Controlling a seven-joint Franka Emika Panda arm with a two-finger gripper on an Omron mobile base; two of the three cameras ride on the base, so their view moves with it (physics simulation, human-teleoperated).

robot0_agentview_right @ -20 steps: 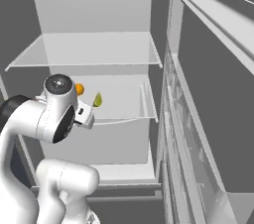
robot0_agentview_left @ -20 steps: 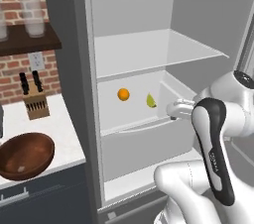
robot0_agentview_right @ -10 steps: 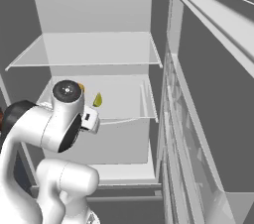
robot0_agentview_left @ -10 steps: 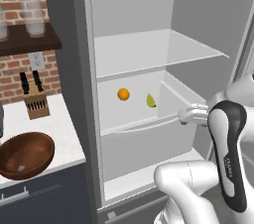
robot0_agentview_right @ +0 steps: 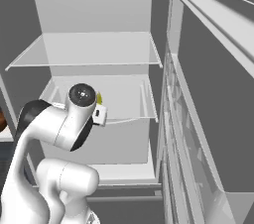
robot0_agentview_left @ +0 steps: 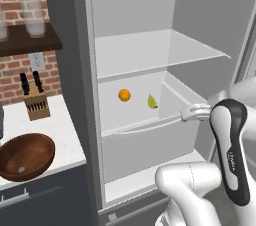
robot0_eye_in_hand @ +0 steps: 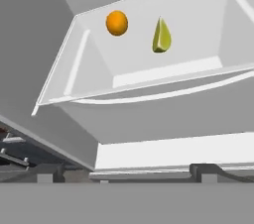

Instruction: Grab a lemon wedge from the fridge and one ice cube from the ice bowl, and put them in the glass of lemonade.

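Your end effector (robot0_eye_in_hand: pixel 126 169) stands wide open with nothing between its fingers (robot0_eye_in_hand: pixel 49 173), which show as two dark tips low in the hand view. It sits just outside the open fridge (robot0_agentview_left: pixel 135 55), at the near edge of the middle shelf (robot0_agentview_left: pixel 145 120), and looks in over that shelf's raised front lip. In the left base view you see it at the right end of the shelf edge (robot0_agentview_left: pixel 196 113); in the right base view the white wrist stands in front of the shelf's left part (robot0_agentview_right: pixel 100 114).

The lemon wedge (robot0_eye_in_hand: pixel 161 36) lies on the shelf floor toward the far wall, well apart from the fingers, pointed end up in the hand view. You can find it again in the left base view (robot0_agentview_left: pixel 152 102), and as a sliver of yellow-green just beside the wrist in the right base view (robot0_agentview_right: pixel 99 98). To its left on the same shelf, near but not touching, sits a round orange fruit (robot0_eye_in_hand: pixel 117 23).

Left of the fridge, the counter (robot0_agentview_left: pixel 60 130) carries the ice bowl (robot0_agentview_left: pixel 25 156), with a small pale bit inside that may be the ice cube (robot0_agentview_left: pixel 20 169); you cannot tell for sure. A knife block (robot0_agentview_left: pixel 36 102) stands against the brick wall behind it
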